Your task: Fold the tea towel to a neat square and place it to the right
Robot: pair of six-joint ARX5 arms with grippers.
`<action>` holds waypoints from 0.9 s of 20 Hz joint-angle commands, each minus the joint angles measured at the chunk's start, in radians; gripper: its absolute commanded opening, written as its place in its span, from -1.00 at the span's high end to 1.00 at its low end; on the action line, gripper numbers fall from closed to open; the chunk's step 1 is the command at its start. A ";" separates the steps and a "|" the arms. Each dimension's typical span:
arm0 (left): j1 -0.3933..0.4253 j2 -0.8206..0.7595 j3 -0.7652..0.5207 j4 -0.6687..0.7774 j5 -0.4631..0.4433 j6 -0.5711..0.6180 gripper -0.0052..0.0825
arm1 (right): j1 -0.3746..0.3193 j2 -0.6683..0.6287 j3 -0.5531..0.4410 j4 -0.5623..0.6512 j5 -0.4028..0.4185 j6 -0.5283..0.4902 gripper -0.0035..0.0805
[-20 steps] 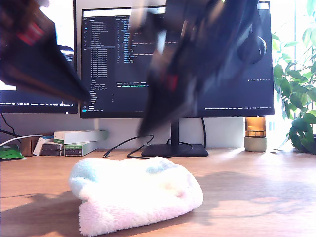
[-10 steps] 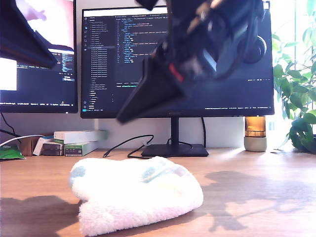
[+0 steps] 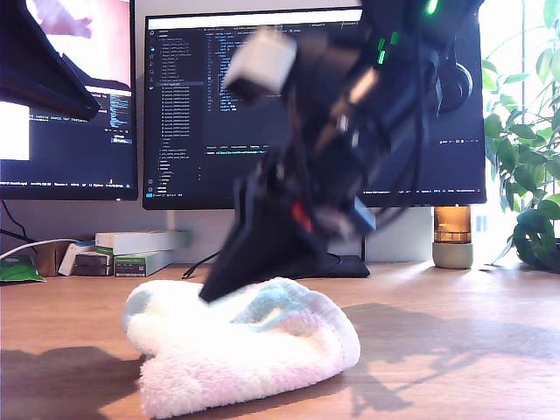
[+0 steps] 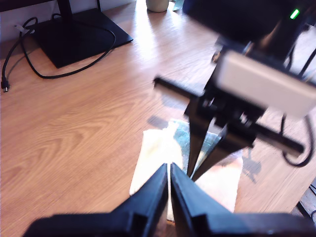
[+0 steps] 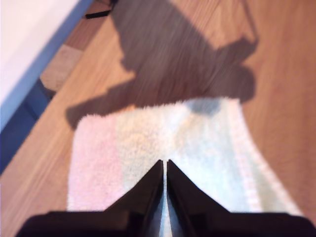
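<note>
The tea towel [image 3: 262, 350] is a fluffy white bundle with pale pink and mint patches, lying folded on the wooden desk near the exterior view's front, left of centre. My second gripper [image 3: 210, 293] is shut, and its tips are down at the towel's back upper edge; I cannot tell if they touch. Its wrist view shows the shut fingers [image 5: 165, 162] low over the towel [image 5: 197, 133]. My first gripper [image 3: 87, 112] hangs high at the exterior view's upper left, shut and holding nothing. Its wrist view looks past the shut tips [image 4: 169, 165] onto my second gripper [image 4: 192, 174] and the towel [image 4: 153, 153].
Two monitors stand behind the desk; one stand base [image 3: 306, 267] with a black cable [image 3: 219, 258] sits right behind the towel. Small boxes [image 3: 140, 249] lie at the exterior view's back left. An amber-topped pot [image 3: 452, 236] and a plant [image 3: 525, 175] are at its back right.
My second arm has swung down from high in front of the monitor until its tips are at the towel. My first arm rose to the exterior view's upper left and has held since. The towel has stayed put.
</note>
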 commanded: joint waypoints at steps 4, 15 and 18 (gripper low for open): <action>0.002 -0.003 -0.017 0.006 0.000 -0.003 0.93 | -0.017 0.093 0.006 0.016 0.058 0.000 0.94; 0.002 -0.003 -0.017 0.007 0.000 -0.002 0.93 | -0.245 0.101 0.005 -0.056 0.391 0.764 0.94; 0.002 -0.003 -0.017 0.007 0.000 -0.002 0.93 | -0.308 0.101 -0.003 -0.130 0.558 1.003 0.94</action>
